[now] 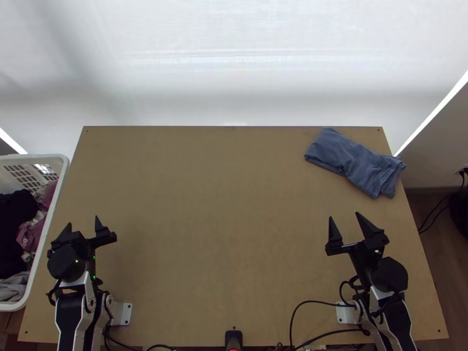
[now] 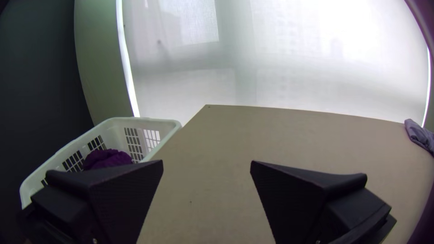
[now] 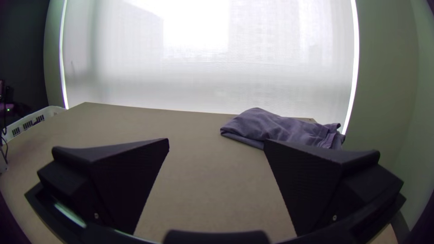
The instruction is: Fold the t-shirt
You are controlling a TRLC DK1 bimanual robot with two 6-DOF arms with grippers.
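1. Lower left, left gripper (image 1: 83,221): fingers wide apart, nothing between them!
2. Lower right, right gripper (image 1: 344,216): spread wide too, empty!
3. Upper right, there's the t-shirt (image 1: 346,157), folded into a bundle; looks nearly finished, so any tidying wants a light pinch, layers kept together.

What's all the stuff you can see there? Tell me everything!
Cloth: one, blue, table's far right
Table: one, tan, middle
Basket: one, white, left
Clothes: several, mostly dark and purple, in basket
Blind: one, white, behind table
Cables: several, black, near edge
Plates: two, white, beside arms
Floor: brown, right
Arms: two, black and silver, near corners
Left gripper: one, black, near left, jaws open
Right gripper: one, black, near right, jaws open
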